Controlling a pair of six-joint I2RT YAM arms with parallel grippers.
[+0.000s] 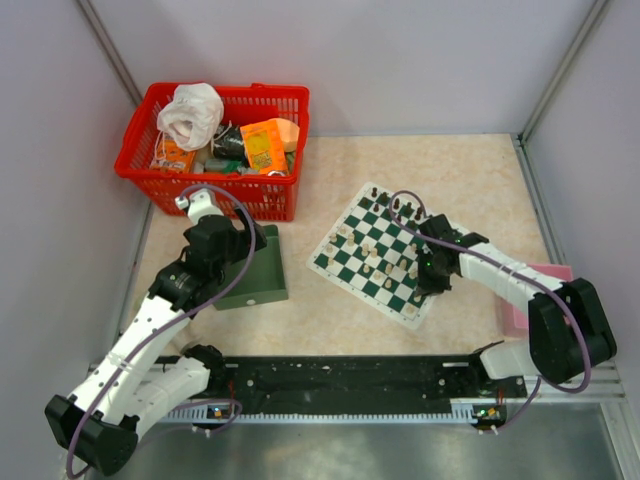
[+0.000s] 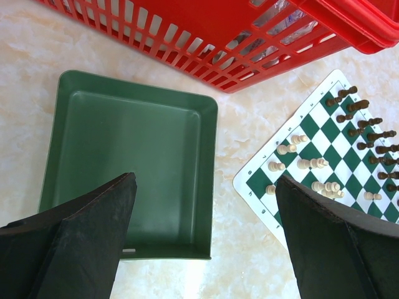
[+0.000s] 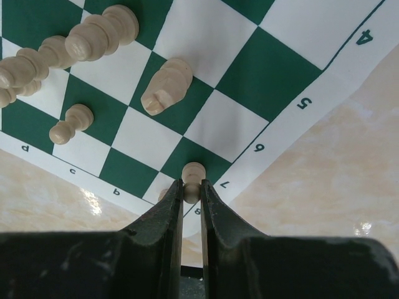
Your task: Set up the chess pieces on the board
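Observation:
The green-and-white board [image 1: 352, 262] lies tilted right of centre, with black pieces [image 1: 400, 208] along its far edge and cream pieces [image 1: 368, 250] in the middle. My right gripper [image 3: 192, 189] is shut on a cream pawn [image 3: 194, 175] over the board's near right corner, by the squares marked 7 and 8. A cream knight [image 3: 165, 87] and another pawn [image 3: 70, 123] stand nearby. My left gripper [image 2: 206, 187] is open and empty above the green tray [image 2: 131, 156]. The board also shows in the left wrist view [image 2: 324, 162].
A red basket [image 1: 215, 150] full of clutter stands at the back left, just behind the green tray [image 1: 262, 278]. A pink object [image 1: 515, 310] lies at the right wall under my right arm. Grey walls close in both sides.

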